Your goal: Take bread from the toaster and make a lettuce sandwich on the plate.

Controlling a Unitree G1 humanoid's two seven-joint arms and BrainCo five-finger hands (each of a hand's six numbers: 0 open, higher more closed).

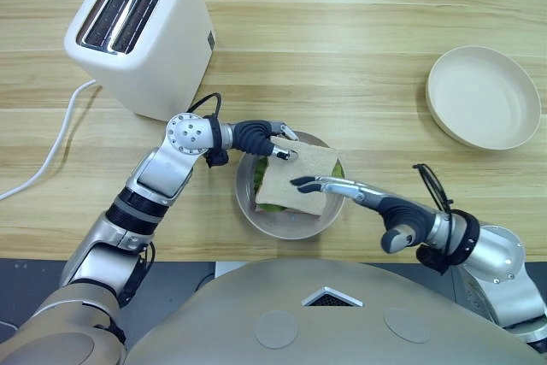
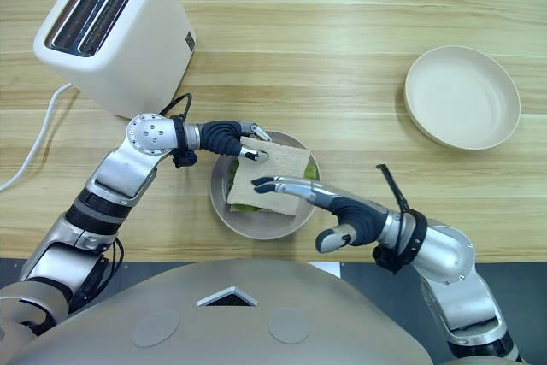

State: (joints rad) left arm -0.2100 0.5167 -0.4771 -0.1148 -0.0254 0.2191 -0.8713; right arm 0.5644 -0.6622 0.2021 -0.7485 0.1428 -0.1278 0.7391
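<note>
1. Left eye view: a white toaster (image 1: 141, 40) stands at the far left of the wooden table (image 1: 342, 32). Its 2 slots face up and look dark inside.
2. Just in front of the toaster, near the table's front edge, sits a round plate (image 1: 278, 224). A slice of bread (image 1: 299, 190) lies flat on it, with green lettuce (image 1: 270, 208) peeking out under its lower-left edge and at its right corner. I cannot tell whether another slice lies beneath.
3. The left hand (image 1: 256, 137) comes in from the left over the plate's rim. Its fingers are drawn close together and the tips pinch the slice's upper-left corner.
4. The right hand (image 1: 376, 203) comes in from the right, low over the table. Its fingers are stretched out long, side by side, with the tips lying on the middle of the slice. The thumb curls down under the palm, off the plate, and grips nothing.
5. Right eye view: the 2 hands meet on the bread the same way, one at the corner and one flat on top.
6. A pale cord (image 2: 34, 147) runs from the toaster's left side toward the table's front edge.
7. A cream bowl (image 2: 461, 96) rests at the far right, well apart from the plate and from both hands.
</note>
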